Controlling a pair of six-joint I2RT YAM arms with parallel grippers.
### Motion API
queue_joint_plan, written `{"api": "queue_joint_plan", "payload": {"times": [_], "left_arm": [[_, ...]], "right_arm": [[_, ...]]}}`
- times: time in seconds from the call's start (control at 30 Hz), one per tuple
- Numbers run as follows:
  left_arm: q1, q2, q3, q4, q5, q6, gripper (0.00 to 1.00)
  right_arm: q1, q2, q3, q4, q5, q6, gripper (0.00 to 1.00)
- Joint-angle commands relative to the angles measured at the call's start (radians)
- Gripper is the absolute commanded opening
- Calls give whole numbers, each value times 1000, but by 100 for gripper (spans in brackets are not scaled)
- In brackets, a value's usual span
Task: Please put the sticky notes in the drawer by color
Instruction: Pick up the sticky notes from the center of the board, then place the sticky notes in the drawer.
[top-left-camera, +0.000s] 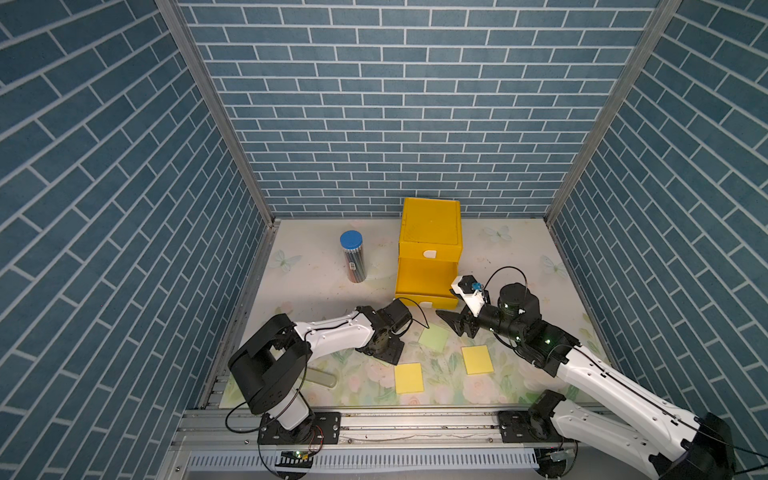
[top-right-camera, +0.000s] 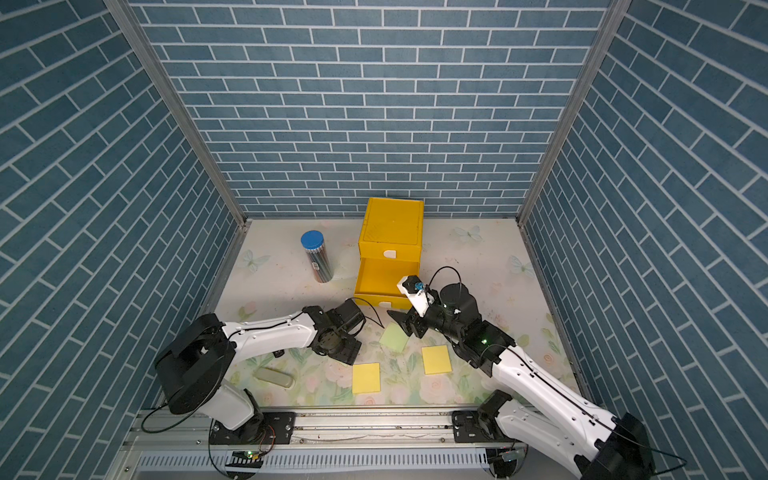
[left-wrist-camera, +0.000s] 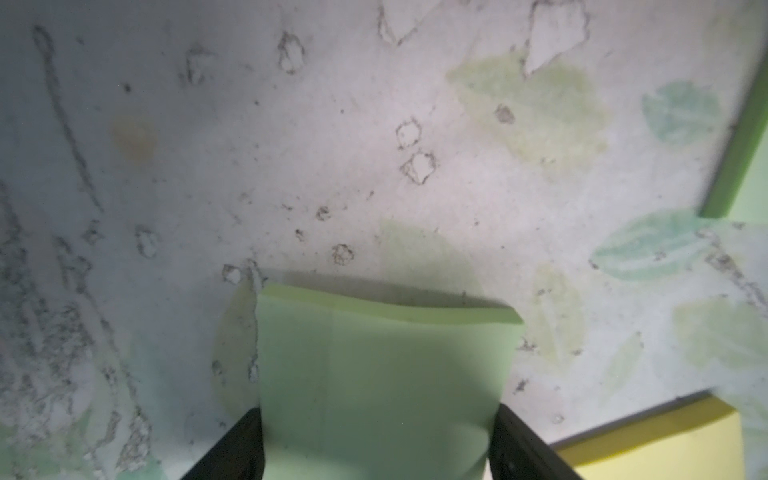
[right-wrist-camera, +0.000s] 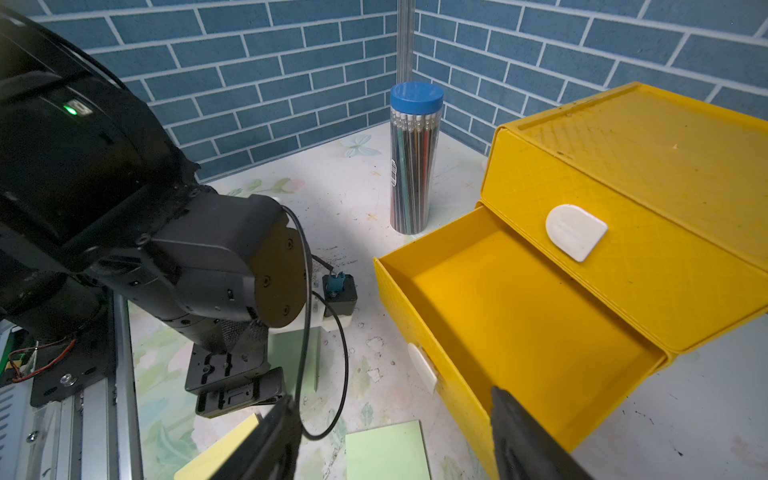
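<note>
- The left gripper grips a light green sticky-note pad by its two side edges. The pad bows a little between the jaws, low over the floral mat.
- The right gripper stands partly open and empty, just in front of the yellow drawer cabinet.
- The open drawer, under the closed top one, looks empty.
- A second green note, a near yellow note and a far yellow note lie flat on the mat in front of the cabinet.
- The step in hand seems to be lifting the pad. Squeeze no harder, as more pressure would probably buckle the paper and let it slip out.
- Lift it straight up, carry it clear of the right gripper and the drawer's front wall, and let go low inside so it lands flat.
</note>
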Motion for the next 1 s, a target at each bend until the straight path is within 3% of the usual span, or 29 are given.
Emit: {"api": "queue_joint_plan", "payload": {"times": [0.0, 0.17, 0.47, 0.8, 0.97], "left_arm": [[-4, -14, -3, -60, -69, -15, 84], [-2, -73, 57, -101, -96, -15, 83], [-2, -114, 207, -181, -116, 2, 83], [-4, -129, 407, -237, -118, 36, 84], [-4, -18, 602, -279, -144, 81, 84]], "right_arm": [[0, -5, -2, 16, 3, 12, 73], [0, -50, -43, 64, 27, 5, 71], [-20, -119, -84, 60, 291, 77, 68], [-108, -182, -146, 58, 309, 154, 69], [-111, -176, -154, 55, 294, 166, 69]]}}
